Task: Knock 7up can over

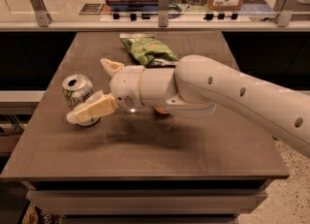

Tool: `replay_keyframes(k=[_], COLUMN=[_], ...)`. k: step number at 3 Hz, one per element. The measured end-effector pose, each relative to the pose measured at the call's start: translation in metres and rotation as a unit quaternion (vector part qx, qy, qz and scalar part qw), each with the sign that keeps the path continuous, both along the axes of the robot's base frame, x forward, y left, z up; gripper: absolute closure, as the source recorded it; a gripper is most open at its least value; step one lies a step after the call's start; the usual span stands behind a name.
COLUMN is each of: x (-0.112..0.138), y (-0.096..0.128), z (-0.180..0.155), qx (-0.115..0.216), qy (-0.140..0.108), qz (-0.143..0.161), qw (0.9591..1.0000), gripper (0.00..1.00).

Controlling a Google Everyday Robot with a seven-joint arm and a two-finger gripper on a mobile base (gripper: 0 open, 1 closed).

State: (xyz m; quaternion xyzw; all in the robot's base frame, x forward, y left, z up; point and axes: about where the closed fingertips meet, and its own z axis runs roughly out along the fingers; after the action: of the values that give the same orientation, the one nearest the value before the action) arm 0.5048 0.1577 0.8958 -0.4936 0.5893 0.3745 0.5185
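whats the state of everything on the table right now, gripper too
7up can: standing upright, top opened, not knocked over.
gripper: open, at the can, one finger in front of its base.
snack bag: lying flat behind the arm.
orange: mostly hidden under the arm.

Soft, even overhead light, a bit dim overall. The gripper (pixel 87 90) hangs low over the left of the table (pixel 232 155), casting a smudgy shadow just below and right of itself, with a small white glare spot to its right
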Motion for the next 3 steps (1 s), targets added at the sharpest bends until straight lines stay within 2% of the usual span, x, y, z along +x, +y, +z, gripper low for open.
replay_keyframes(k=[2, 3], x=[-0.0065, -0.0099], y=[-0.0081, -0.0093], z=[-0.0124, -0.0146], qx=[0.01, 0.015], qy=[0.003, -0.001], qz=[-0.02, -0.022], qw=[0.9997, 0.9996], gripper=[0.0, 0.17])
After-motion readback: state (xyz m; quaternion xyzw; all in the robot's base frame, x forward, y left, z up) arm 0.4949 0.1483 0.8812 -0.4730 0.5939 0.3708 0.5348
